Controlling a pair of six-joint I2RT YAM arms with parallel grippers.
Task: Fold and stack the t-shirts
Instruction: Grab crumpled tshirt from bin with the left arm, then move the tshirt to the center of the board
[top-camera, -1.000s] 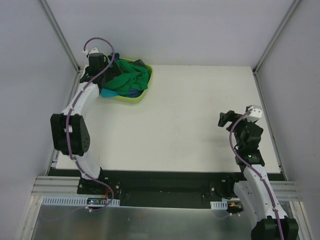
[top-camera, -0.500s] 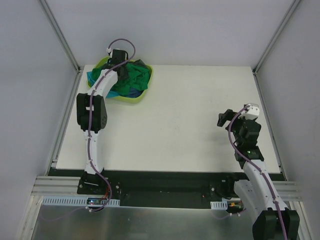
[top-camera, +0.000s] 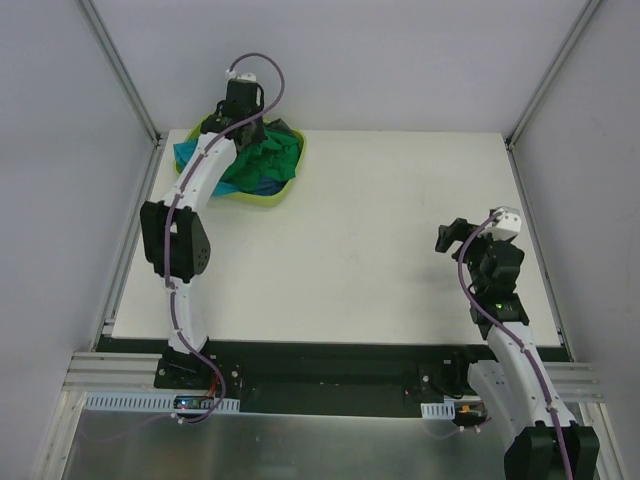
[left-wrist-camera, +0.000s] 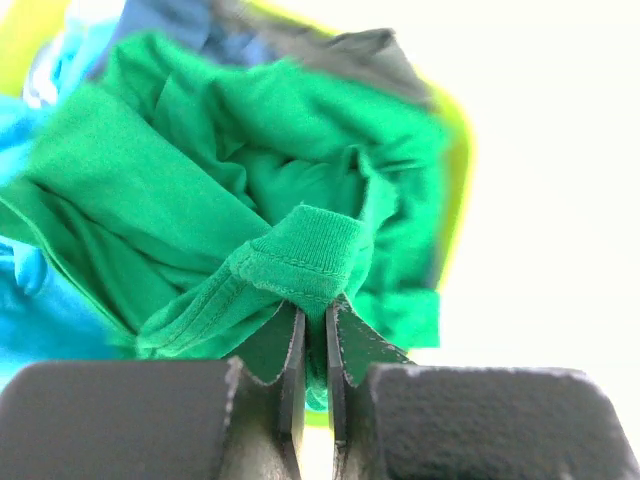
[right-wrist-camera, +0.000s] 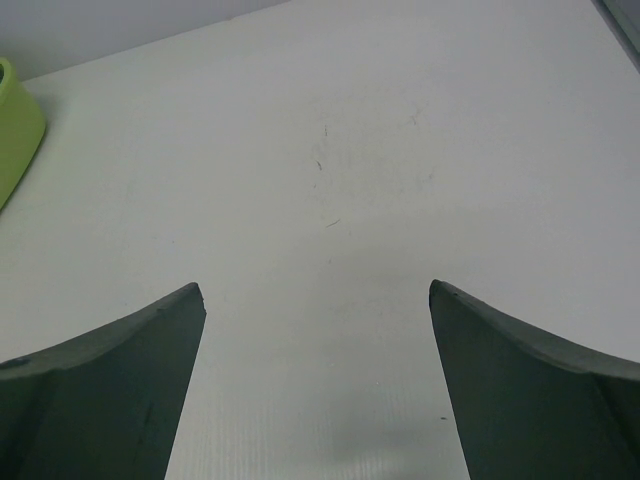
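Observation:
The t-shirts lie crumpled in a heap at the table's far left corner. The bright green t-shirt (top-camera: 268, 158) (left-wrist-camera: 190, 170) is on top, with a turquoise one (top-camera: 184, 152) (left-wrist-camera: 35, 320), a dusty blue one (left-wrist-camera: 195, 20) and a dark grey one (top-camera: 286, 128) (left-wrist-camera: 375, 45) around it. My left gripper (top-camera: 244, 128) (left-wrist-camera: 315, 312) reaches over the heap and is shut on a hemmed fold of the green t-shirt. My right gripper (top-camera: 447, 236) (right-wrist-camera: 315, 290) stands open above bare table at the right, with nothing between its fingers.
The heap sits in a lime-green plastic basket (top-camera: 272, 200) (left-wrist-camera: 457, 190) (right-wrist-camera: 14, 130). The white table (top-camera: 400, 200) is bounded by metal frame posts at its far corners (top-camera: 512, 140) and grey walls.
My left arm swung from the basket's left side to over the heap, and its jaws closed on the green t-shirt's fold. The right arm barely moved.

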